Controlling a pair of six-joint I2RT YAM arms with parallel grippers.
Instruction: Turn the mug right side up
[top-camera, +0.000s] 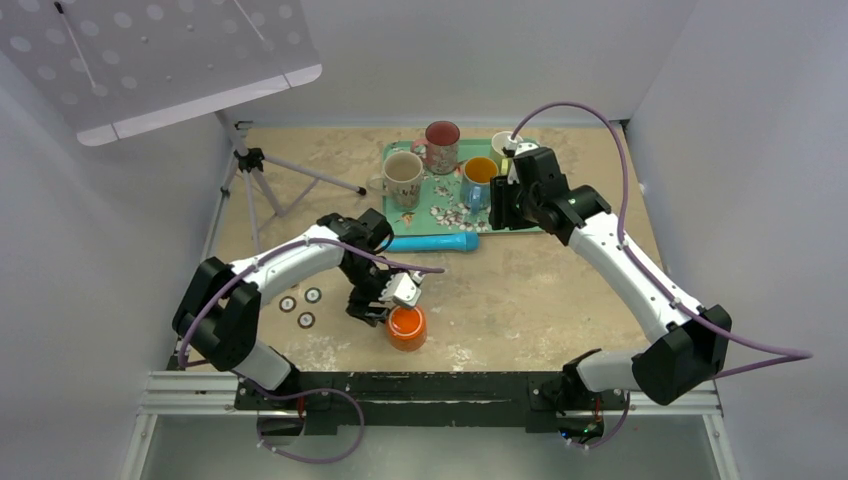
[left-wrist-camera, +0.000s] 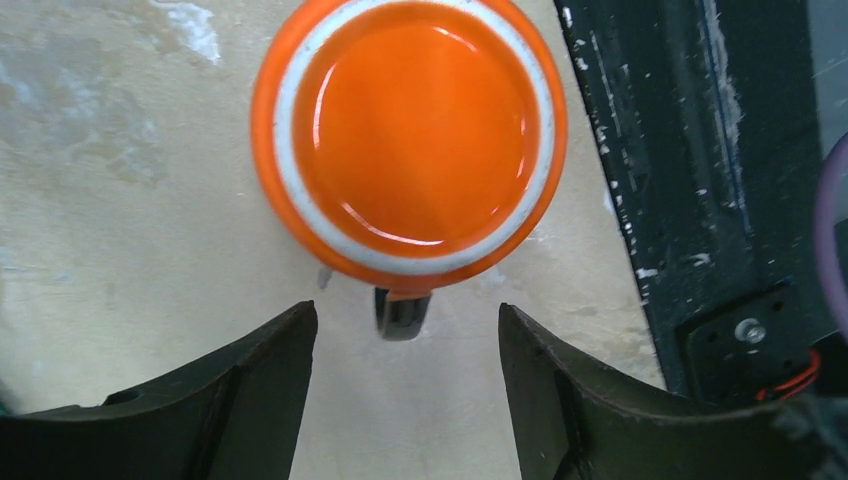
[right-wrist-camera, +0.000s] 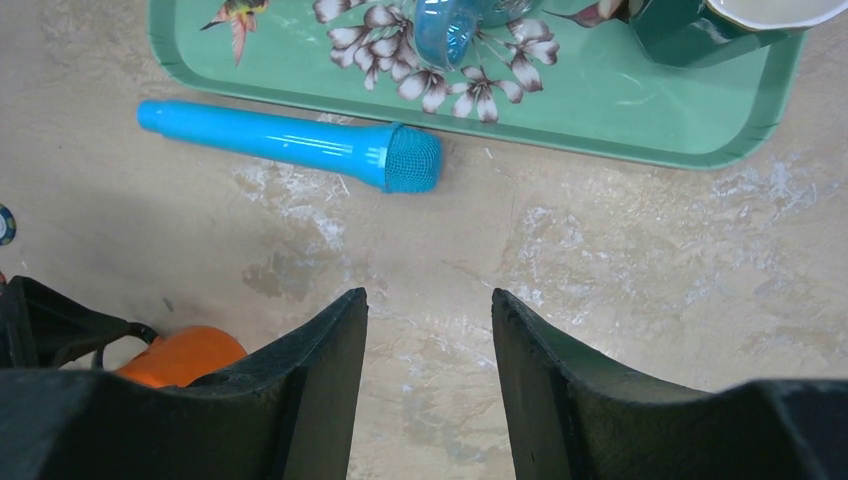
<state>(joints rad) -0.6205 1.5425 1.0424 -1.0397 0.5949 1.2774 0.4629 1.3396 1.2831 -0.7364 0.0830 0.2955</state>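
A: Task mug: where, reckoned from the tray?

B: Orange mug (top-camera: 407, 327), down on the bare table (top-camera: 560, 290), well apart from the green tray (right-wrist-camera: 620, 105), off beyond its near left corner and close to the black rail (top-camera: 430, 385). Stands upside down, with the flat orange base up, ringed in white, and the rim on the table.

A: Handle?

B: Dark handle (left-wrist-camera: 400, 312), low on the mug's side, turned toward the left gripper (left-wrist-camera: 405, 312). Shows in the gap between the two fingertips in the left wrist view and touches neither.

A: Jaws there?

B: Apart, clamped on nothing. Hovers just beside and above the mug, on the side nearer the tray.

A: And the right gripper (right-wrist-camera: 428, 300)?

B: Up over the tray's near right part. Jaws apart as well, with only bare table between them in the right wrist view.

A: On the tray itself?

B: Cream mug (top-camera: 403, 178) at its left, maroon mug (top-camera: 441, 146) at its far edge, blue mug (top-camera: 479, 178) with a yellow inside near its middle, all upright. Fourth mug (top-camera: 503, 143) toward the far right corner, partly hidden behind the right arm.

A: Around the tray?

B: Blue microphone (top-camera: 433, 242) lying just beside the tray's near edge, parallel to it. Three small round discs (top-camera: 300, 305) well off toward the tray's near left. Tripod (top-camera: 255, 165) beyond its left side.
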